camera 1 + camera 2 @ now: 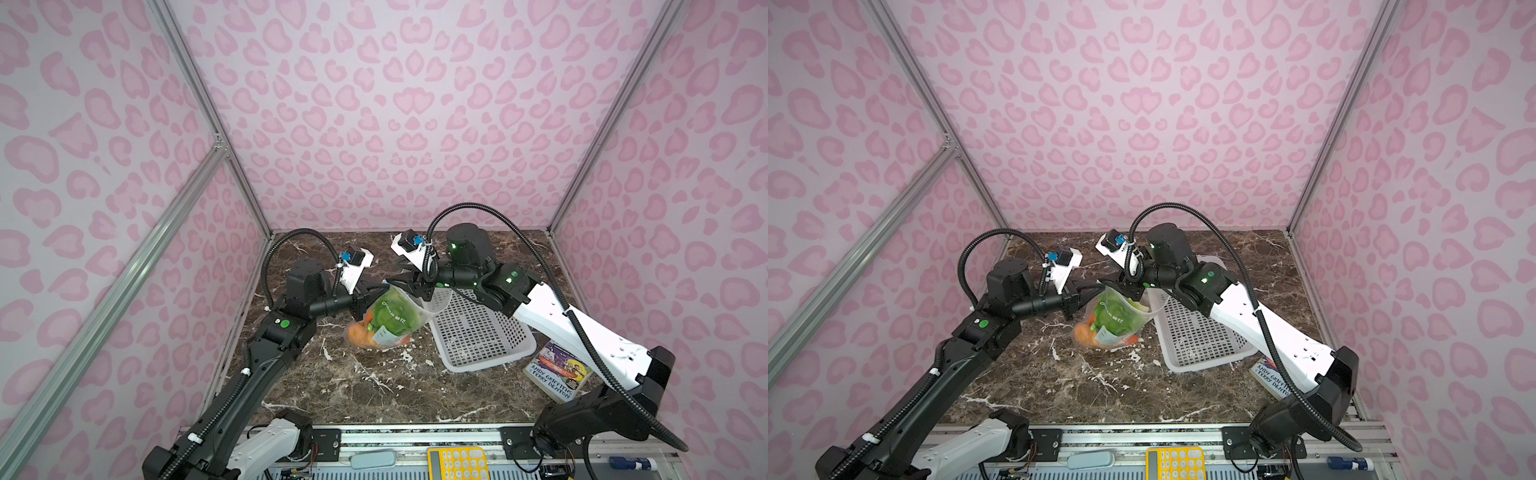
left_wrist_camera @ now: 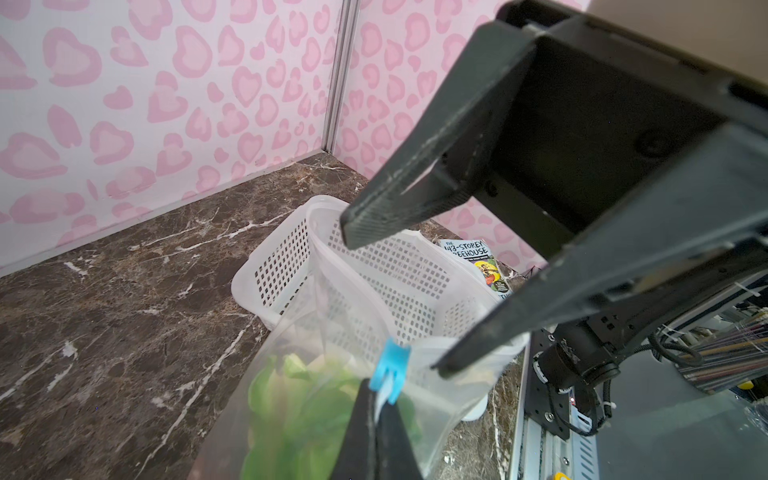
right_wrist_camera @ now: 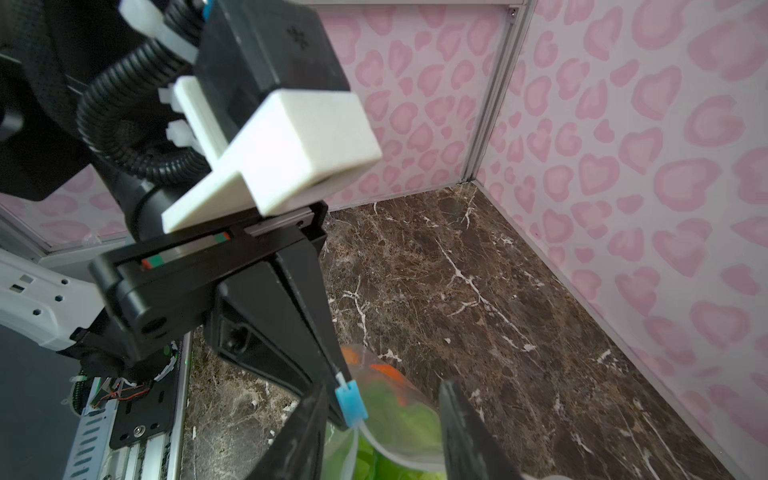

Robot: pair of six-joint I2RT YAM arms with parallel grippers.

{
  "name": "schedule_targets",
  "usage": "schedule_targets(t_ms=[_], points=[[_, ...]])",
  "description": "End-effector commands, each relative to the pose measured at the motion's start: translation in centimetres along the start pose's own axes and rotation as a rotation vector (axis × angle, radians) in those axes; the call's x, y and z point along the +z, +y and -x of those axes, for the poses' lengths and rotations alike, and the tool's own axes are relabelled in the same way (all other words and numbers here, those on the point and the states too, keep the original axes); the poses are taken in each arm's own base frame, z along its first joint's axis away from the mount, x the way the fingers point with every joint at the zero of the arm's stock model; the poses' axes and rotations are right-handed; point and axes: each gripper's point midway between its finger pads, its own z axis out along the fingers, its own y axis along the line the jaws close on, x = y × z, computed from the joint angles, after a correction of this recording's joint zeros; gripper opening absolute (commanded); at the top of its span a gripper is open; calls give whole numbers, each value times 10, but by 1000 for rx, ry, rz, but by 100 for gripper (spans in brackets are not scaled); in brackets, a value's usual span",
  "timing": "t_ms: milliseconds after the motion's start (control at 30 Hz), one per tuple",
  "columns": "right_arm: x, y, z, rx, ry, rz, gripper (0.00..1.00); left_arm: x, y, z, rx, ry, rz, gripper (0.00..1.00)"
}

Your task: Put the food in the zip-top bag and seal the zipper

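Observation:
The zip-top bag (image 1: 409,309) (image 1: 1133,316) hangs upright over the marble, mouth up, with food in it: a green cabbage (image 1: 395,318) (image 2: 291,411) and orange pieces (image 1: 358,334) at the bottom. My left gripper (image 1: 384,286) (image 2: 380,392) is shut on the zipper strip right at the blue tab (image 2: 390,365) (image 3: 351,401). Beyond the tab the zipper (image 3: 390,446) gapes apart. My right gripper (image 1: 409,287) (image 3: 382,405) is open, one finger on each side of the bag's mouth, close to the tab.
A white perforated basket (image 1: 478,332) (image 1: 1196,340) (image 2: 282,266) sits just right of the bag, under the right arm. A book (image 1: 559,370) (image 2: 478,257) lies at its front right. A yellow calculator (image 1: 457,463) rests on the front rail.

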Motion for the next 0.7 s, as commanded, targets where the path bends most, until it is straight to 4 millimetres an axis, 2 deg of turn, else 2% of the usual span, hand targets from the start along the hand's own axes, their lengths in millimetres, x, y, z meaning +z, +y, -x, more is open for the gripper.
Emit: schedule_targets(t_ms=[0,233,400,600,667], points=[[9,9,-2,-19,0,83,42,-1,-4,2,15,0,-21,4],[15,12,-11,48,7,158,41,-2,-4,2,18,-3,-15,4],[14,10,-19,81,18,158,35,-3,-3,2,18,-8,-4,4],[16,11,-24,101,27,167,23,-3,-1,2,14,-8,0,4],[17,10,-24,102,28,167,15,-3,-1,2,16,-10,3,4]])
